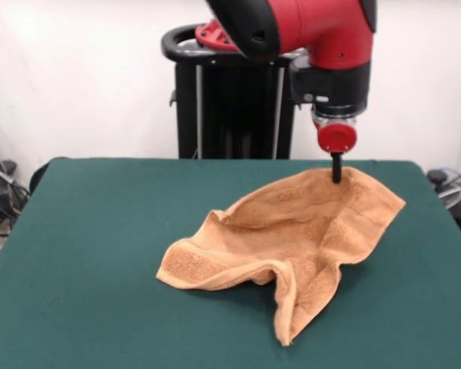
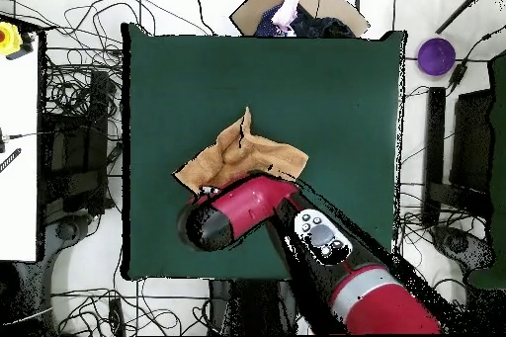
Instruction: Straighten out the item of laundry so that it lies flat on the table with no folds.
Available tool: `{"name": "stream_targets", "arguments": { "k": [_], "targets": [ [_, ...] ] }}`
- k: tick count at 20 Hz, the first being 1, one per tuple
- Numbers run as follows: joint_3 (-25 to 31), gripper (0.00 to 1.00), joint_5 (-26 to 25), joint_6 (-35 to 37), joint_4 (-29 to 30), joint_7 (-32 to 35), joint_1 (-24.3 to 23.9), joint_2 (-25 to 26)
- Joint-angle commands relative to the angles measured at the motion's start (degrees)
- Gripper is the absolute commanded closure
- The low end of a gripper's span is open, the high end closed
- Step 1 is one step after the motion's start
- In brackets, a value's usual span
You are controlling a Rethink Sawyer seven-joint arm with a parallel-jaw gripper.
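Note:
The orange-tan towel (image 1: pixel 292 231) lies crumpled on the dark green table (image 1: pixel 100 231), right of centre in the front view. One corner is folded under and points toward the front edge, and a ridge runs across the middle. My gripper (image 1: pixel 336 177) comes straight down onto the towel's far edge. Its thin black fingers are together and pinch the cloth, which is held up well off the table there. In the overhead view the towel (image 2: pixel 242 155) shows left of the table (image 2: pixel 326 96) centre. The red arm (image 2: pixel 247 210) covers its near part and hides the gripper.
The black pedestal (image 1: pixel 230 100) stands behind the table's far edge. Off the table in the overhead view are a cardboard box (image 2: pixel 296 2), a purple round object (image 2: pixel 436 55), a white surface (image 2: pixel 20 155) and many cables on the floor.

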Motion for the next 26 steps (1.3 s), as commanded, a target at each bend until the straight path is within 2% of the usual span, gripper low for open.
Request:
{"name": "stream_targets", "arguments": {
  "k": [1, 6, 13, 18, 26],
  "targets": [
    [-11.4, 1.00, -0.3, -2.3, 3.8, 19.7, 5.2, -0.7],
    [-16.3, 1.00, -0.1, -1.5, 4.0, 22.1, 9.2, -0.9],
    [-25.1, 1.00, -0.1, -12.4, 3.7, 27.4, 15.4, 4.7],
    [-30.6, 1.00, 2.8, -20.7, 4.2, 30.6, 19.7, 8.4],
    [-35.4, 1.00, 6.2, -29.3, 4.5, 31.4, 23.7, 12.9]
  ]
}}
